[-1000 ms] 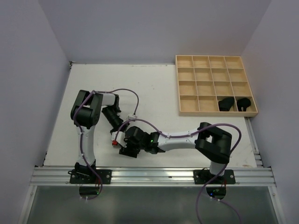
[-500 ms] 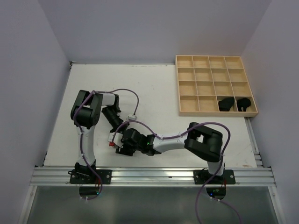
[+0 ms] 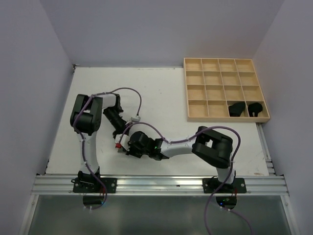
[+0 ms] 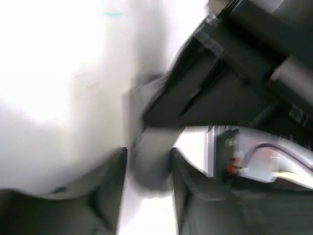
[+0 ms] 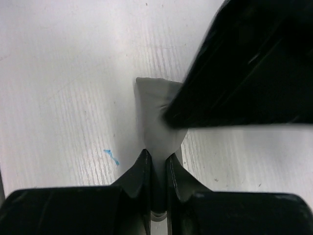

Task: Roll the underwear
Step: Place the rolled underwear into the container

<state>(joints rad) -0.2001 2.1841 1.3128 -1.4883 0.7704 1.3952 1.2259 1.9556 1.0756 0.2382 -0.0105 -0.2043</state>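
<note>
A grey underwear [image 5: 155,110], rolled into a short tube, lies on the white table. My right gripper [image 5: 157,161] is shut on its near end, the cloth pinched thin between the fingers. In the blurred left wrist view the other end of the roll [image 4: 152,169] sits between the tips of my left gripper [image 4: 148,157], which is open, a thin gap showing beside the left finger. From above, the left gripper [image 3: 117,129] and right gripper [image 3: 123,145] meet tip to tip at the table's left middle and hide the roll.
A wooden grid tray [image 3: 187,90] stands at the back right. Its two nearest right cells each hold a black rolled underwear [image 3: 237,108] [image 3: 255,108]. The aluminium rail [image 3: 161,183] runs along the near edge. A small blue mark [image 5: 111,156] is on the table.
My right gripper has shut on the grey roll after standing wide. The left jaws have spread a little. Both arms have shifted slightly left.
</note>
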